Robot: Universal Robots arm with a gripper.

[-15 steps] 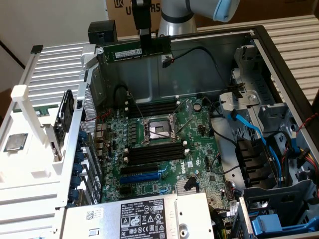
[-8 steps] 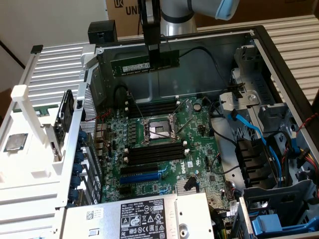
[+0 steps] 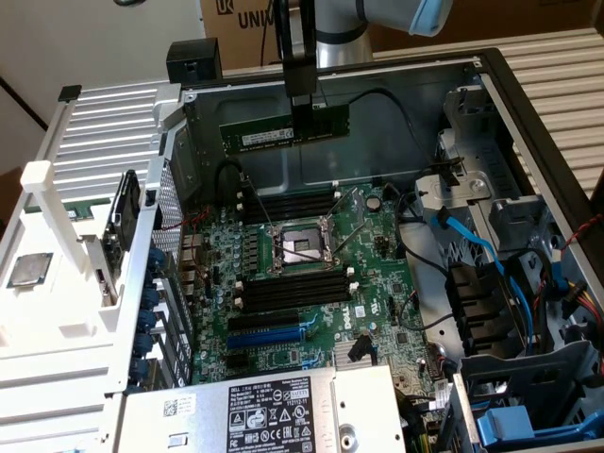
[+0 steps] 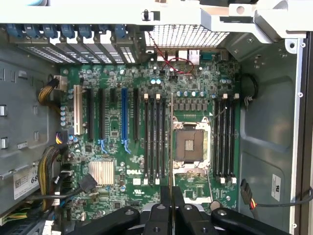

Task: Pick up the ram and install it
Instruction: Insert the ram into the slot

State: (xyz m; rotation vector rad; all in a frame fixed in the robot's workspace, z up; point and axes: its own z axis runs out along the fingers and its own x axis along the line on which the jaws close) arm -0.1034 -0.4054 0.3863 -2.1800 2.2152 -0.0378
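1. One narrow pinch by the gripper (image 3: 304, 106) on the ram (image 3: 269, 132), taken at the upper long edge, slightly toward the exterior view's right of its middle.
2. Held level and standing on edge, white label (image 3: 267, 139) turned toward the exterior camera, well above the motherboard (image 3: 311, 316) and touching nothing but the gripper.
3. Seen against the grey inner wall of the open case (image 3: 274, 168), lengthwise in line with the black memory slots (image 3: 288, 203).
4. Two banks of those slots down on the board, one on either side of the processor socket (image 3: 300, 247). Exact slot straight beneath the stick: hard to tell from either angle.
5. Through the wrist view: two black fingers (image 4: 165, 203) close together with only a thin sliver between them, the green board spread out well below.
6. Nearest the exterior camera, a grey power supply (image 3: 274, 411) with a black sticker. At the exterior view's right, blue cables (image 3: 486, 250) among the black drive brackets.
7. Outside the case, at the exterior view's left, a loose silver processor chip (image 3: 28, 269) lying flat on a white surface, well apart from the gripper.
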